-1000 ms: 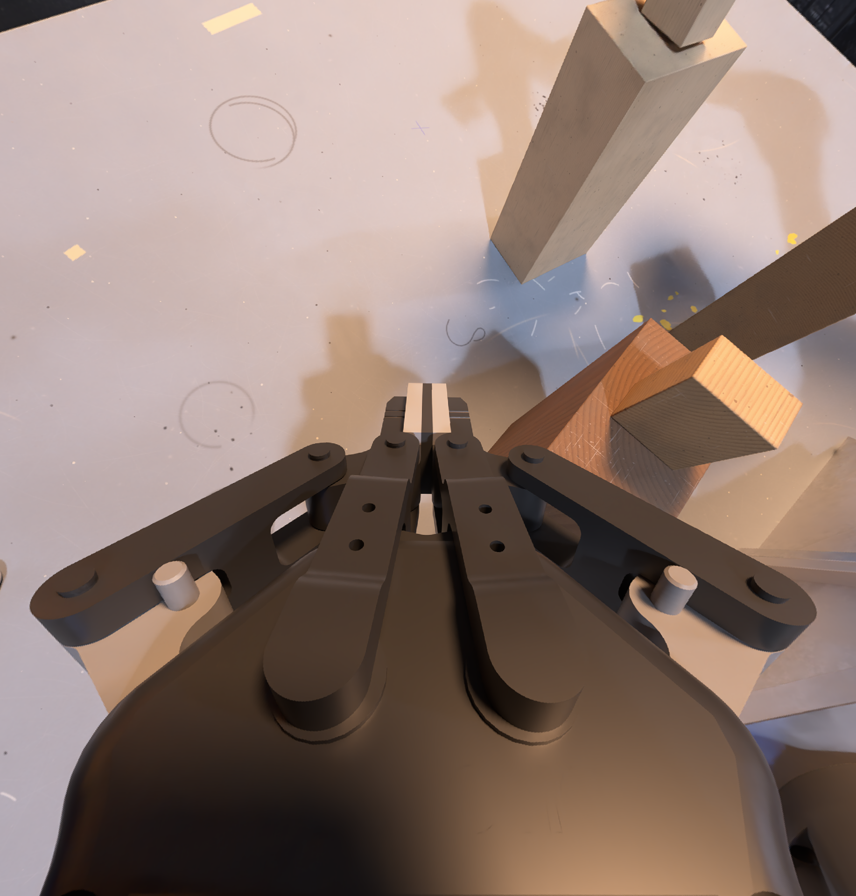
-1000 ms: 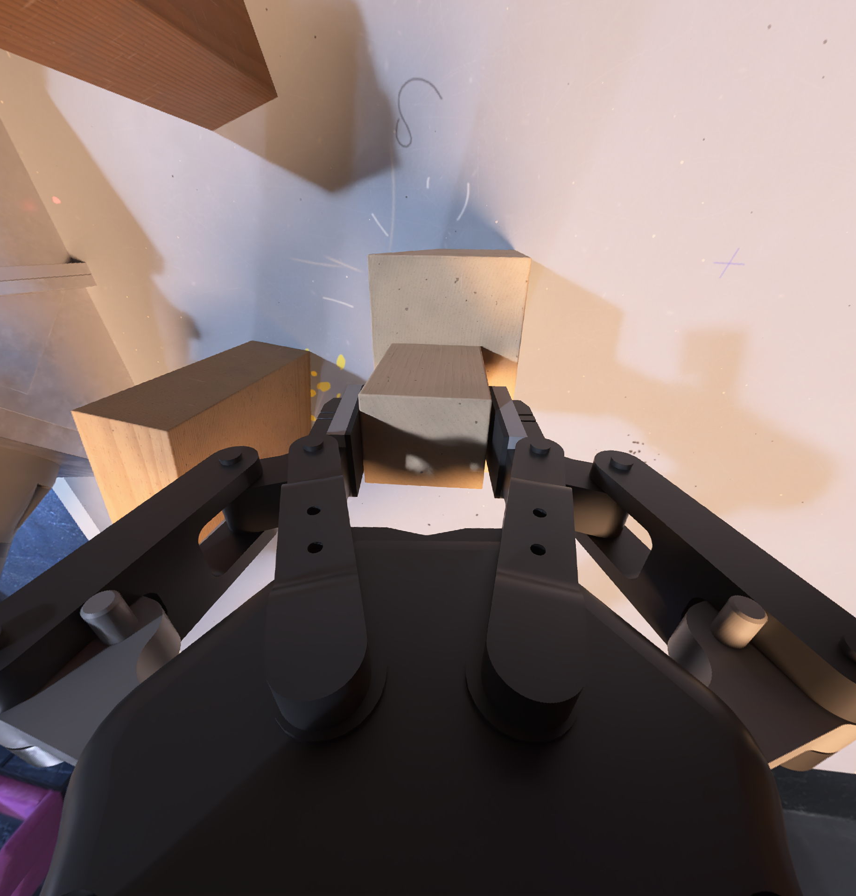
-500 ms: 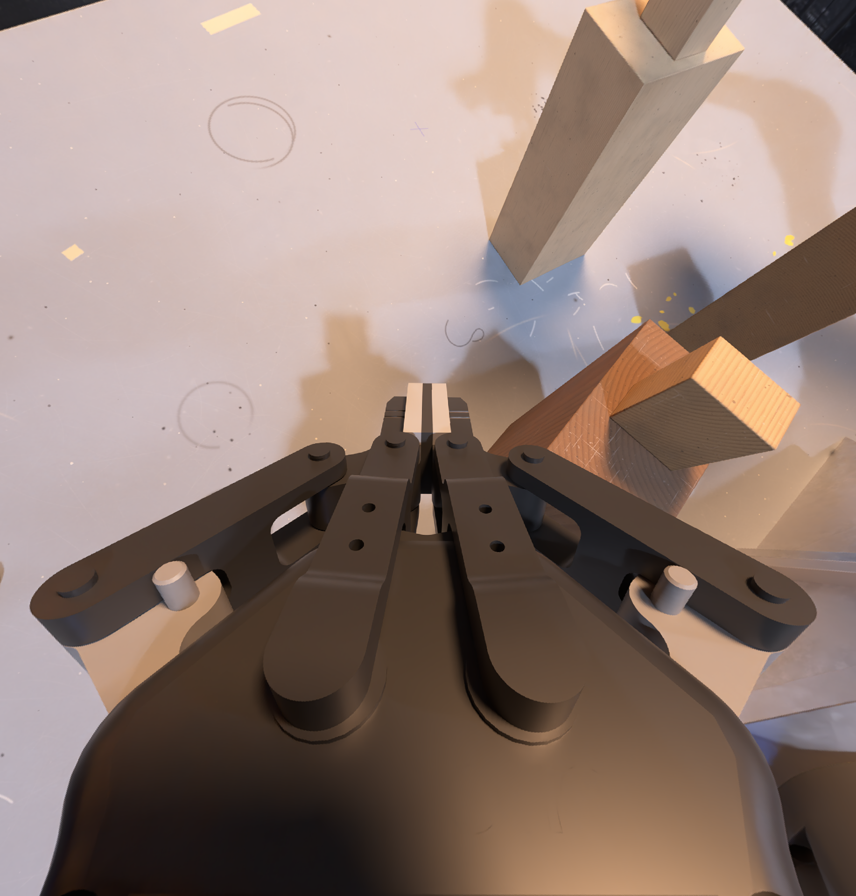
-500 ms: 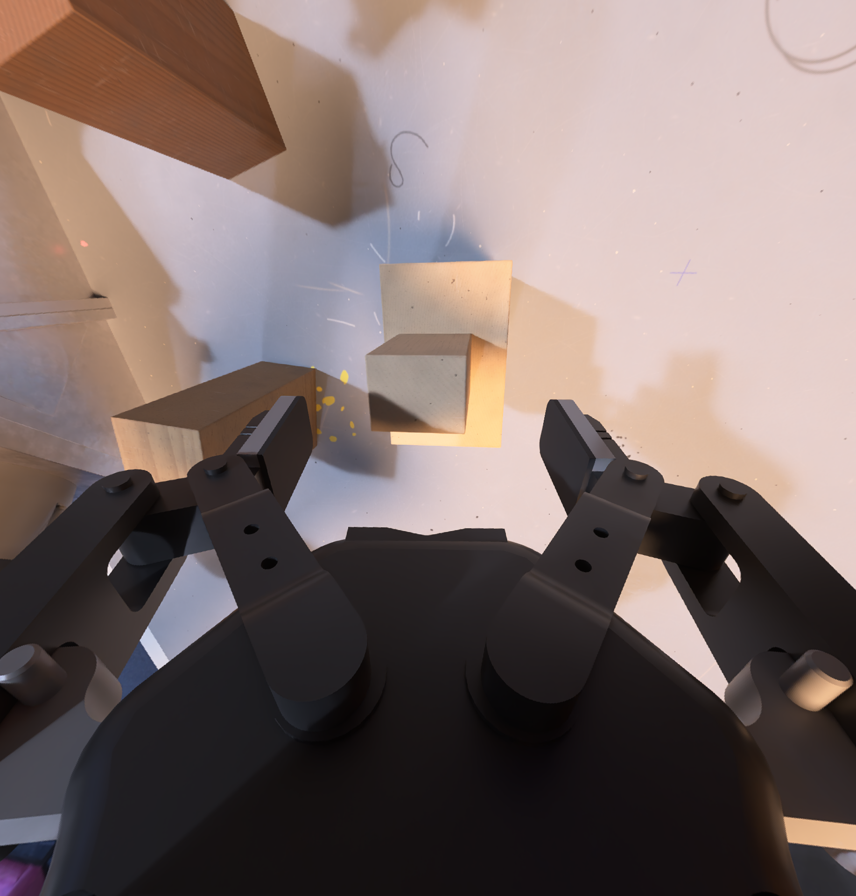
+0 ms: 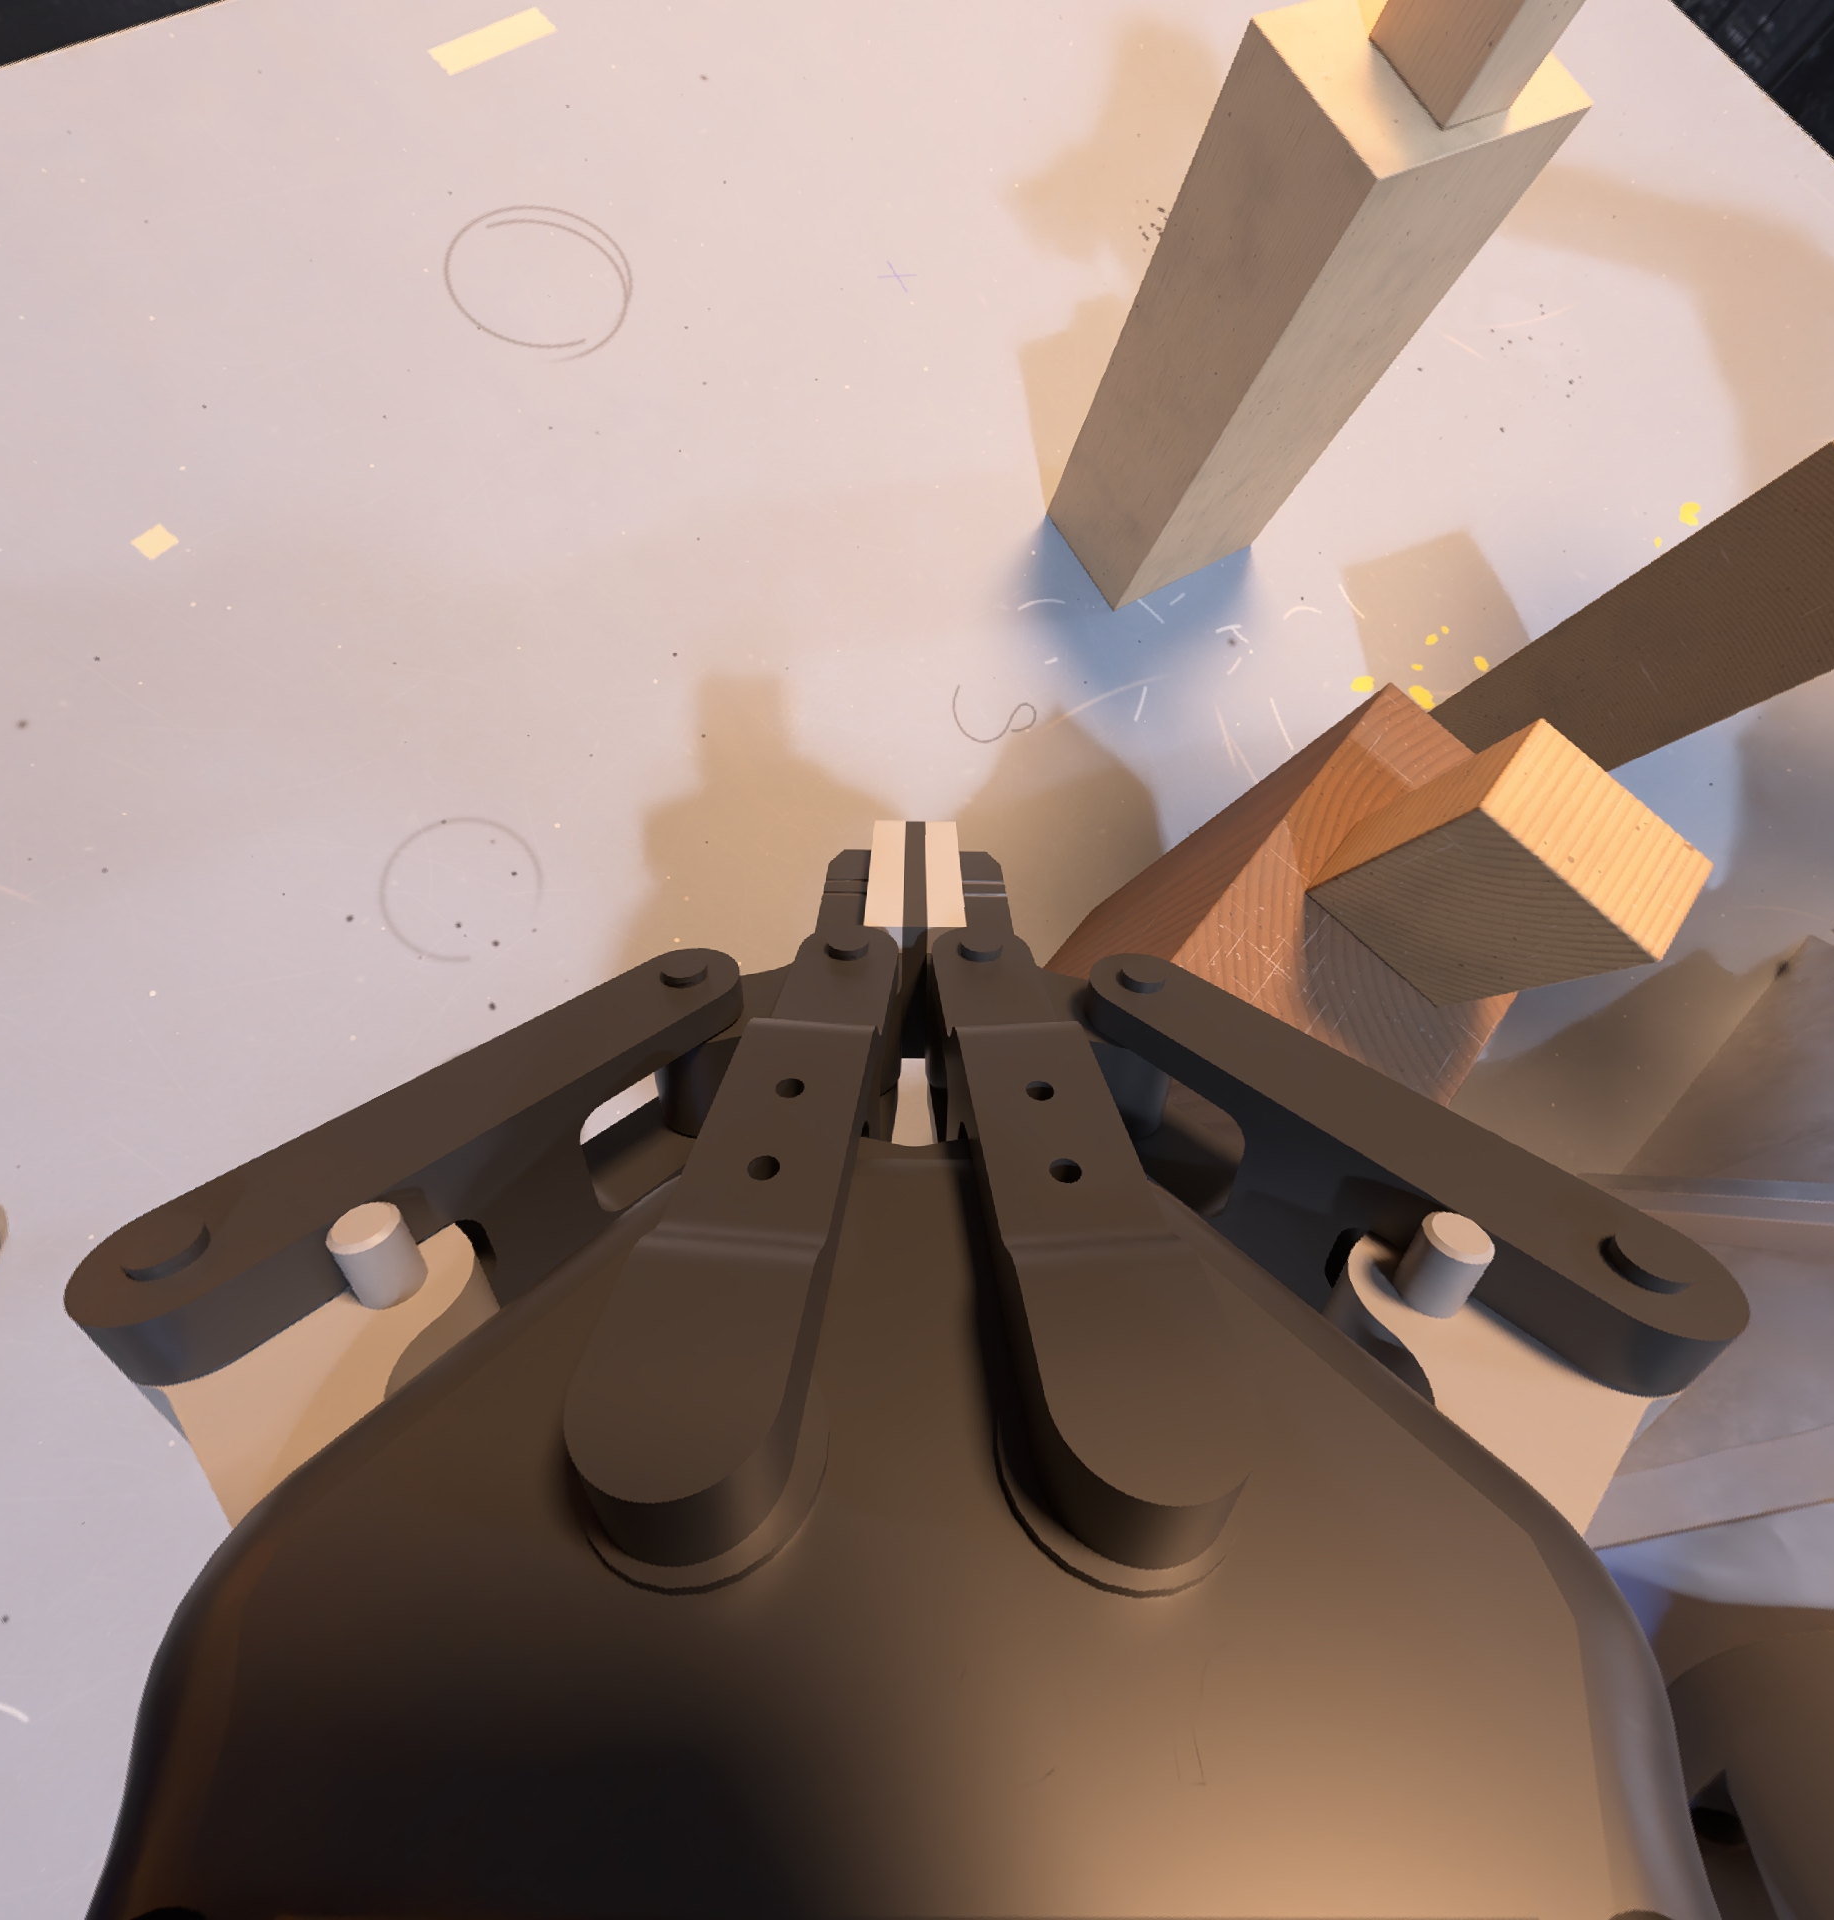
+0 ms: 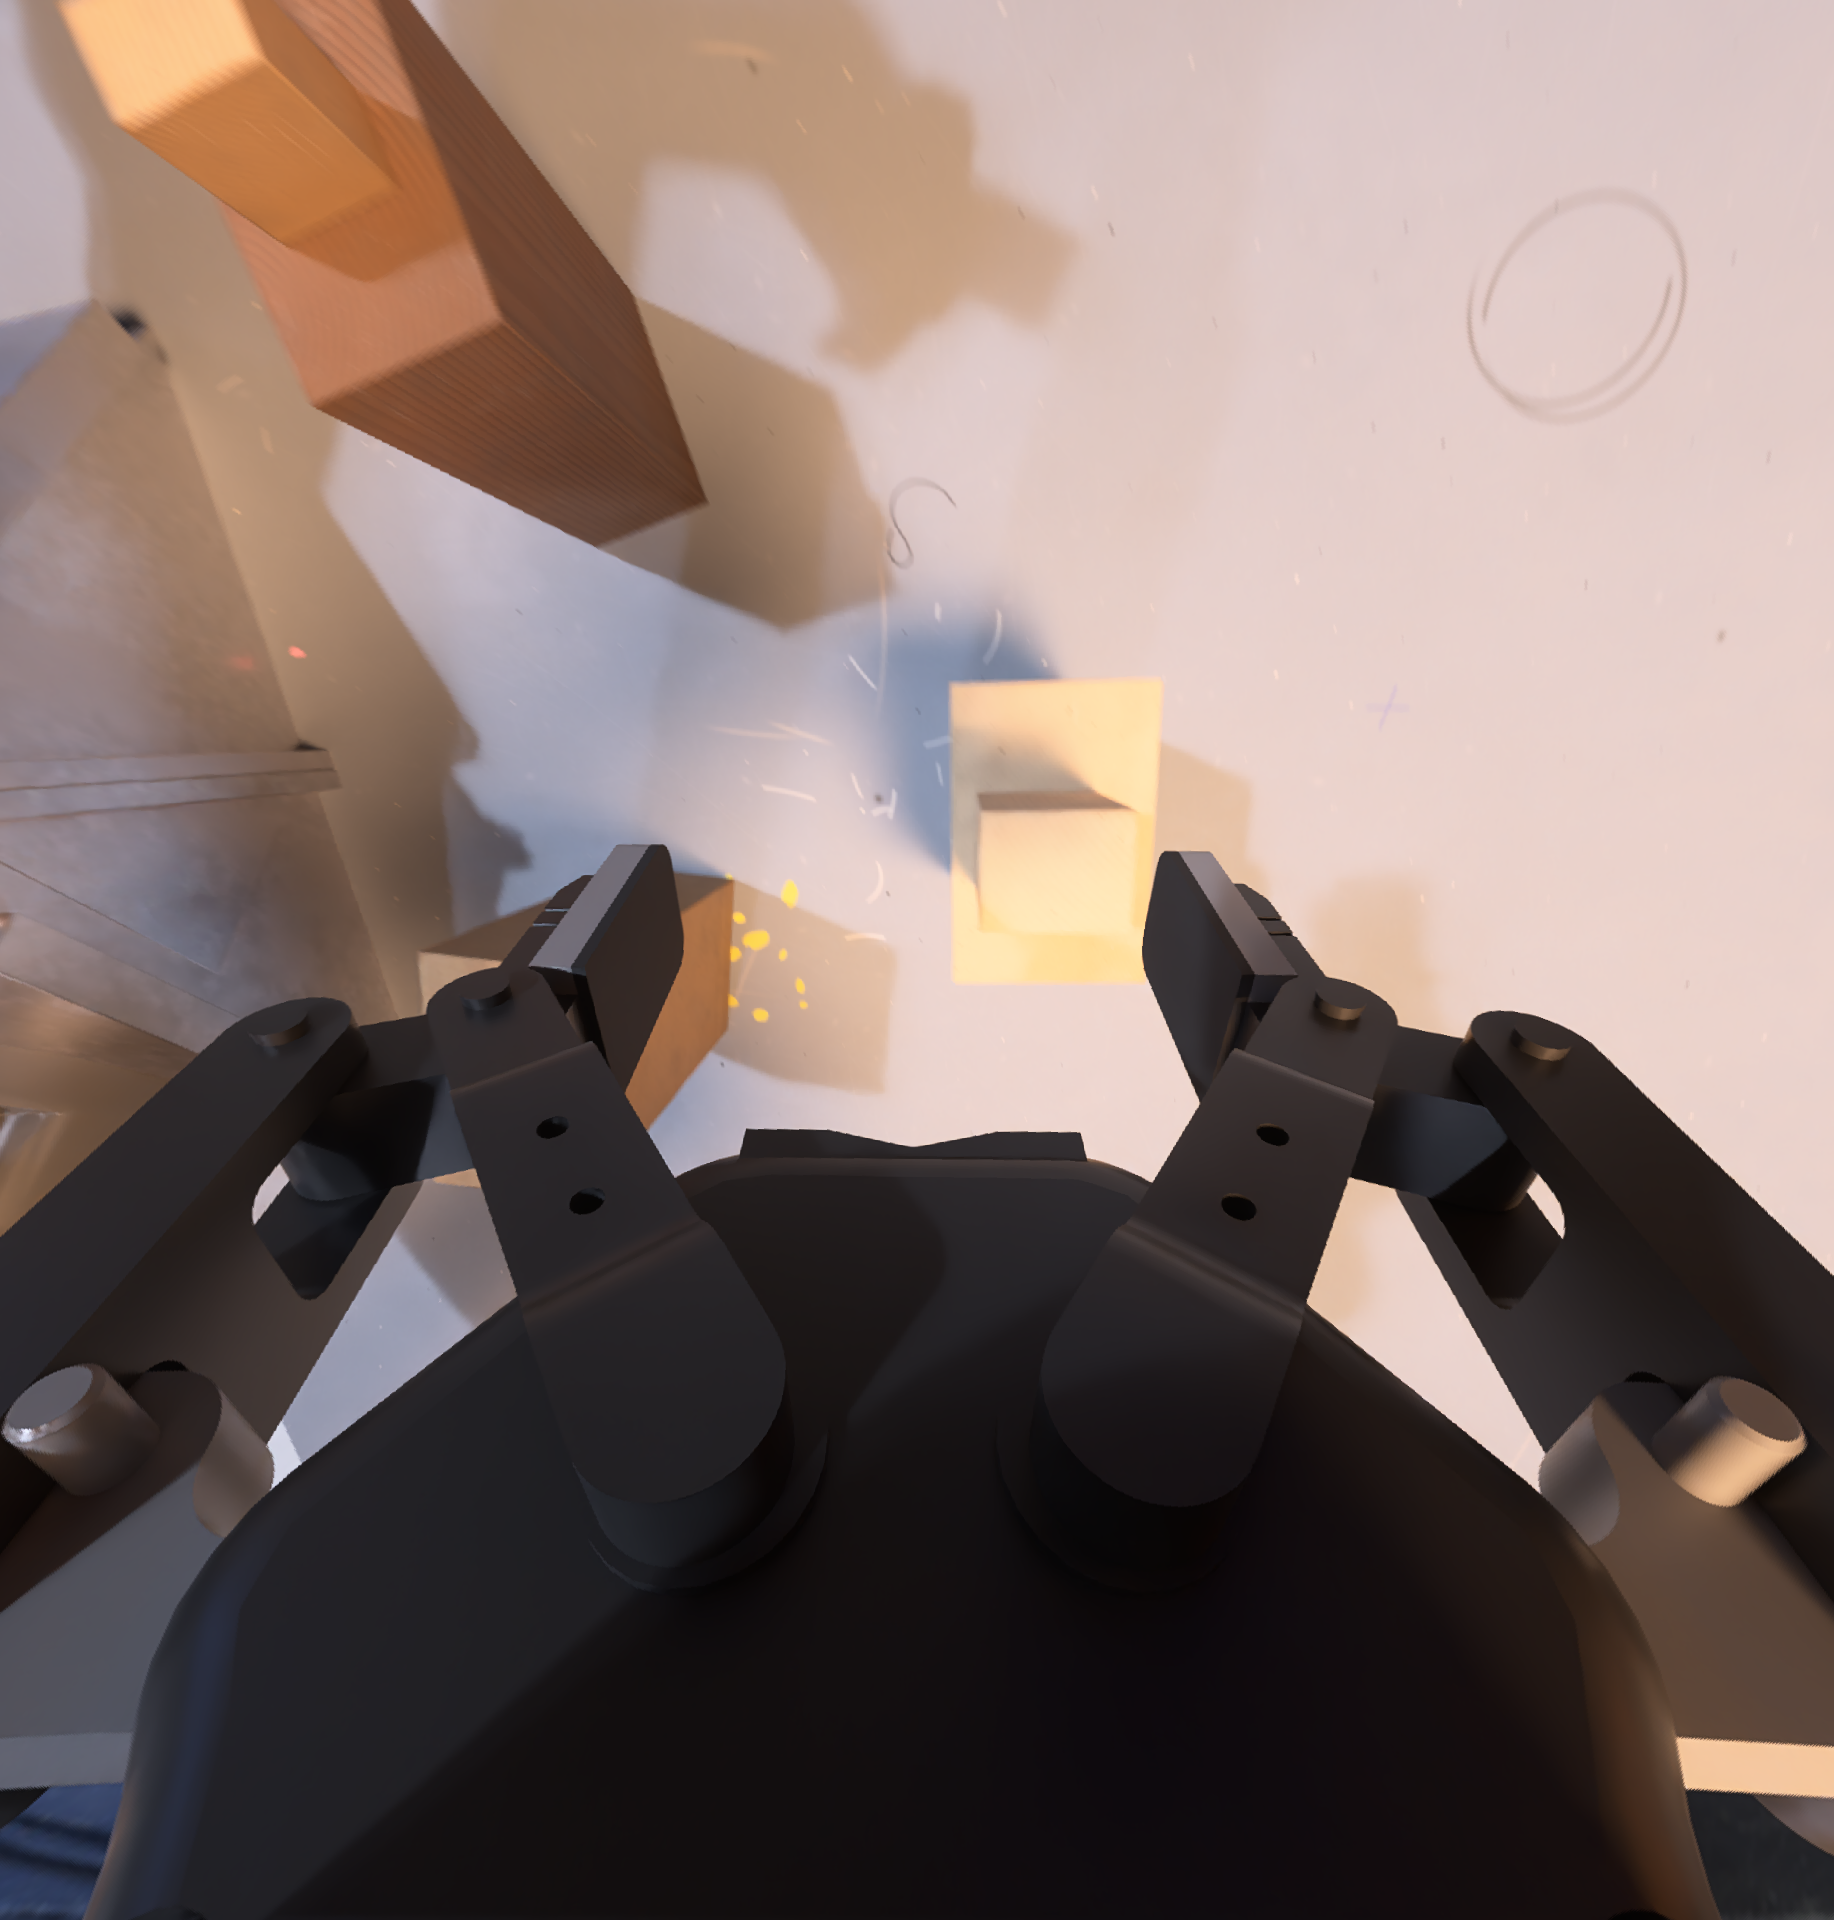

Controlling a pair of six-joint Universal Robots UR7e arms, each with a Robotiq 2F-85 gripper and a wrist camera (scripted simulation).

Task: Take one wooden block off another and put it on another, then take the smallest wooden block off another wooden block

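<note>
In the right wrist view, the smallest pale wooden block (image 6: 1058, 871) sits on the top of a tall pale block (image 6: 1048, 732). My right gripper (image 6: 908, 935) is open and empty above them, apart from both. In the left wrist view the same tall pale block (image 5: 1297, 312) stands upright with the small block (image 5: 1464, 52) on top. A light orange block (image 5: 1515, 862) lies on a reddish block (image 5: 1245, 935), also seen in the right wrist view (image 6: 238, 114) (image 6: 497, 332). My left gripper (image 5: 913, 873) is shut and empty over the table, left of the reddish block.
A dark brown block (image 5: 1671, 644) stands right of the reddish one; it shows behind my right gripper's left finger (image 6: 707, 956). A grey metal structure (image 6: 113, 623) rises at the left. The white table (image 5: 477, 520) carries pencil circles and tape scraps.
My right gripper has opened, let go of the small pale block on the tall pale block, and pulled back upward. The left gripper has not moved.
</note>
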